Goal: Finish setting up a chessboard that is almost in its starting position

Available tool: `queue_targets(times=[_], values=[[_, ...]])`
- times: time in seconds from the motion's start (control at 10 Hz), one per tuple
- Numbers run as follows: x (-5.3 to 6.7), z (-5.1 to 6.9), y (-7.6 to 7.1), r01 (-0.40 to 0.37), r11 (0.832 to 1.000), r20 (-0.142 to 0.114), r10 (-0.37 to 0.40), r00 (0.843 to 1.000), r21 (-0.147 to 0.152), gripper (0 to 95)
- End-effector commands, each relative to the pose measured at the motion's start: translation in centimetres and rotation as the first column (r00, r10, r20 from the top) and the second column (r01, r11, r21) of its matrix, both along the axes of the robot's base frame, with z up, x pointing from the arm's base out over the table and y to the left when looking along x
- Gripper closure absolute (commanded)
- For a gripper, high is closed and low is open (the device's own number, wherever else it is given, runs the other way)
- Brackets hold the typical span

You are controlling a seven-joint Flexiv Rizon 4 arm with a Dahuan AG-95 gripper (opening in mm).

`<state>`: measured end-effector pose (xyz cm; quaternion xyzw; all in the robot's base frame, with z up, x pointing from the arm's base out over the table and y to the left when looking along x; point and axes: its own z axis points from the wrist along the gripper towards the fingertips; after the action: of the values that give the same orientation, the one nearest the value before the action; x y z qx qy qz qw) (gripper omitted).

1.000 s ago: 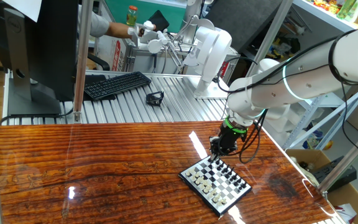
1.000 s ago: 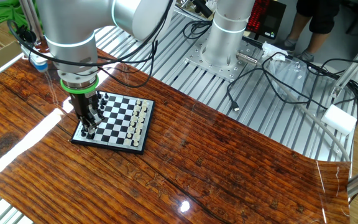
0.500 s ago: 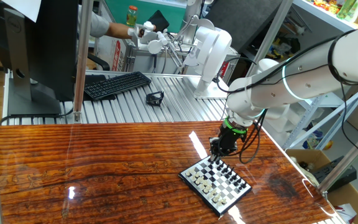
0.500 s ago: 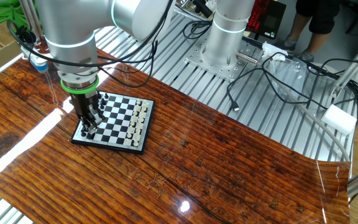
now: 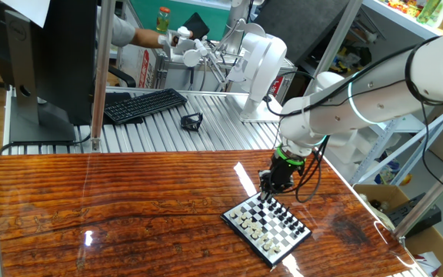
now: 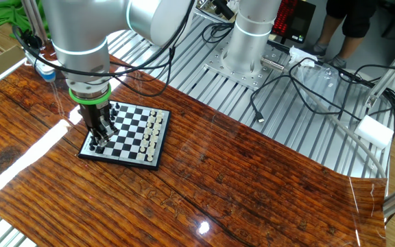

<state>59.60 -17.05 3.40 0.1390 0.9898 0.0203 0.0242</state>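
Note:
The chessboard [image 5: 267,225] is a small checkered board with a dark rim, lying on the wooden table near its right end. It also shows in the other fixed view [image 6: 133,131]. White pieces line one side and black pieces the other. My gripper [image 5: 268,193] points straight down at the black-piece edge of the board, its tips among the black pieces there [image 6: 99,140]. The fingers stand close together. The pieces are too small to tell whether one is held between them.
A black keyboard [image 5: 144,104], a small black object [image 5: 191,121] and a monitor [image 5: 52,61] stand on the ribbed metal bench behind the table. A white robot base [image 5: 261,65] stands at the back. Cables [image 6: 300,82] and a metal mount [image 6: 249,41] lie beyond the board.
The upper arm has shifted very slightly. The gripper stays at the same spot on the board's black-piece edge.

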Motion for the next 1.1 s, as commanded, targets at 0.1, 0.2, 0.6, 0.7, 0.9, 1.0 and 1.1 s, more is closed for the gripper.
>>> queue_targets(times=[0.1, 0.2, 0.6, 0.7, 0.9, 1.0, 1.1], values=[[-0.01, -0.16, -0.05, -0.008, 1.000, 0.000, 0.008, 1.000, -0.002, 95.0], [-0.01, -0.21, -0.06, -0.010, 1.000, -0.001, 0.010, 1.000, -0.003, 95.0], [-0.01, -0.24, -0.14, -0.012, 1.000, -0.003, 0.012, 1.000, -0.004, 95.0], [-0.01, -0.28, -0.28, -0.018, 1.000, -0.003, 0.018, 1.000, -0.004, 95.0], [-0.01, -0.32, -0.41, -0.020, 1.000, -0.003, 0.020, 1.000, -0.003, 95.0], [-0.02, -0.32, -0.41, -0.019, 1.000, -0.003, 0.019, 1.000, -0.002, 95.0], [-0.02, -0.32, -0.41, -0.019, 1.000, -0.003, 0.019, 1.000, -0.002, 95.0]])
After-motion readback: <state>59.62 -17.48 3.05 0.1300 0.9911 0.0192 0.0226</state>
